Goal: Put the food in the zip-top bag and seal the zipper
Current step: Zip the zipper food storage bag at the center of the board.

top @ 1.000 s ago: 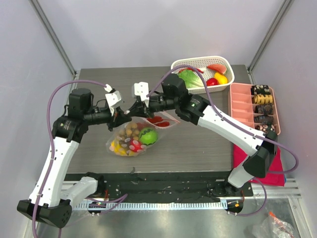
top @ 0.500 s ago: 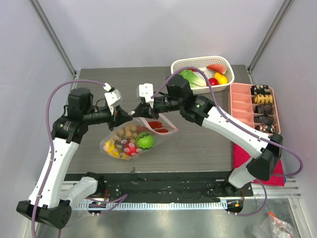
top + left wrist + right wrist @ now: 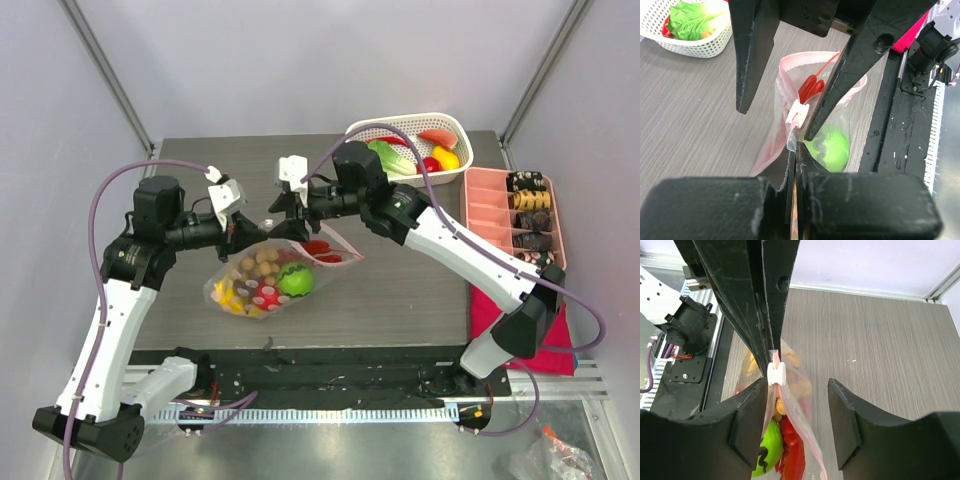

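Observation:
The clear zip-top bag (image 3: 250, 285) hangs between my two grippers, its bottom on the table. Inside it are a green round fruit (image 3: 295, 280), a brown berry cluster (image 3: 262, 262), yellow bananas (image 3: 230, 296) and red chillies (image 3: 318, 247). My left gripper (image 3: 256, 232) is shut on the end of the bag's mouth (image 3: 795, 148). My right gripper (image 3: 284, 213) is open astride the pinkish zipper (image 3: 783, 396). The white slider (image 3: 775, 374) sits by its left finger (image 3: 747, 425), close to the left gripper's tips. The green fruit (image 3: 767, 450) and chillies (image 3: 792, 452) show below.
A white lattice basket (image 3: 405, 122) with a lettuce leaf and other toy foods stands at the back right. A pink compartment tray (image 3: 485, 215) with dark brown items lies at the right edge. A red cloth (image 3: 560, 340) lies in front of the tray.
The bag hangs in about the same place as before. My right gripper has opened about halfway.

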`<state>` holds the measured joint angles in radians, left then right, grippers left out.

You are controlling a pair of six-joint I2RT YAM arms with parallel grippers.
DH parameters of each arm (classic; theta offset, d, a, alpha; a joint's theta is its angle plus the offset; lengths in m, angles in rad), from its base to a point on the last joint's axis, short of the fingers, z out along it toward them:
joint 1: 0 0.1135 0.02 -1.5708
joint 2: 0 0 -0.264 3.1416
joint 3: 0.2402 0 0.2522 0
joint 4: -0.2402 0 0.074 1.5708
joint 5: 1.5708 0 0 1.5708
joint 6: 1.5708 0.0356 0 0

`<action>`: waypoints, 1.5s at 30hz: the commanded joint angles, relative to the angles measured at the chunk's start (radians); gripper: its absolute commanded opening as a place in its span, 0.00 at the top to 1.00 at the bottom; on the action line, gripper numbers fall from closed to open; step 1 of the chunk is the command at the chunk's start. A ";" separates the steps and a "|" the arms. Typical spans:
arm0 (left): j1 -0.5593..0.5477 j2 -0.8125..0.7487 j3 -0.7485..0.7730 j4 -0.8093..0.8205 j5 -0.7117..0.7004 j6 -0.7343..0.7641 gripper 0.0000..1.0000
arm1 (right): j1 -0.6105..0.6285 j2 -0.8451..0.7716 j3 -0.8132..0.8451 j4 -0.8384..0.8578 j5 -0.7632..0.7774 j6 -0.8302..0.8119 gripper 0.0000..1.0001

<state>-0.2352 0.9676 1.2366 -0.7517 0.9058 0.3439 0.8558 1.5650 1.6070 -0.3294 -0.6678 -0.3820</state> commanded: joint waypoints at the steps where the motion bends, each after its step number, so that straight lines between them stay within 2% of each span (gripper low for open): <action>1: 0.002 -0.021 0.041 0.061 0.045 0.012 1.00 | 0.008 -0.003 0.064 0.016 -0.016 0.023 0.44; 7: 0.002 -0.018 0.038 0.063 0.031 0.009 1.00 | 0.012 -0.014 0.070 0.009 -0.033 0.014 0.54; 12: 0.004 -0.013 0.038 0.075 0.035 0.001 1.00 | 0.022 -0.017 0.062 -0.008 -0.027 -0.024 0.73; 17: 0.004 -0.013 0.038 0.063 0.027 0.007 1.00 | 0.025 -0.017 0.065 -0.011 -0.024 -0.026 0.83; 19: 0.004 -0.013 0.038 0.063 0.025 0.007 1.00 | 0.025 -0.020 0.067 -0.014 -0.023 -0.023 0.79; 20: 0.004 -0.012 0.040 0.063 0.024 0.006 1.00 | 0.026 -0.022 0.067 -0.014 -0.019 -0.020 0.65; 23: 0.004 -0.004 0.043 0.058 0.028 0.004 1.00 | 0.031 -0.023 0.070 -0.016 -0.003 -0.017 0.58; 36: 0.004 -0.003 0.030 0.052 0.027 0.021 1.00 | 0.031 -0.010 0.106 -0.014 -0.007 0.012 0.62; 41: 0.002 -0.003 0.032 0.049 0.028 0.027 1.00 | 0.031 -0.008 0.096 -0.016 -0.003 0.008 0.69; 45: 0.002 -0.004 0.037 0.048 0.030 0.026 1.00 | 0.031 -0.006 0.088 -0.030 0.002 -0.009 0.67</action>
<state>-0.2352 0.9714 1.2366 -0.7536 0.9081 0.3523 0.8810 1.5669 1.6733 -0.3725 -0.6739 -0.3828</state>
